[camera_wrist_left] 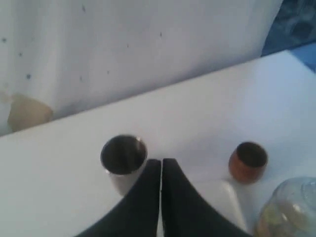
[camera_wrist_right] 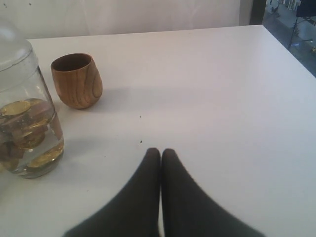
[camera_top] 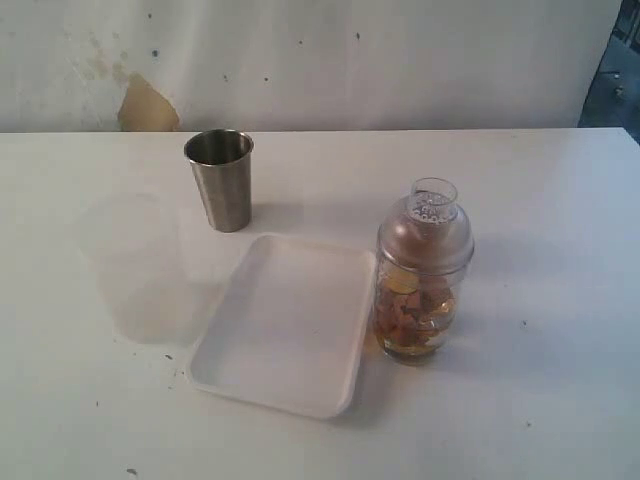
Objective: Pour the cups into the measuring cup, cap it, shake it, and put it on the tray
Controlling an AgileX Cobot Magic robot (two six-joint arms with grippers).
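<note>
The measuring cup point(camera_top: 422, 275) stands on the table just off the right rim of the white tray point(camera_top: 285, 325), touching or nearly touching it. Its clear domed lid point(camera_top: 432, 212) is on, and golden-brown pieces sit in liquid inside point(camera_wrist_right: 24, 133). The steel tumbler point(camera_top: 219, 180) stands upright behind the tray, its mouth point(camera_wrist_left: 123, 154) dark. The wooden cup point(camera_wrist_right: 76, 80) stands upright beyond the measuring cup point(camera_wrist_left: 291, 207); it does not show in the exterior view. My left gripper point(camera_wrist_left: 161, 160) is shut and empty, high above the table and well in front of the tumbler. My right gripper point(camera_wrist_right: 161, 150) is shut and empty over bare table. Neither arm shows in the exterior view.
A faint frosted translucent cup point(camera_top: 140, 265) stands left of the tray. A white wall with a tan stain point(camera_top: 148, 105) backs the table. The tray's corner point(camera_wrist_left: 232, 200) lies between my left fingers and the wooden cup point(camera_wrist_left: 248, 162).
</note>
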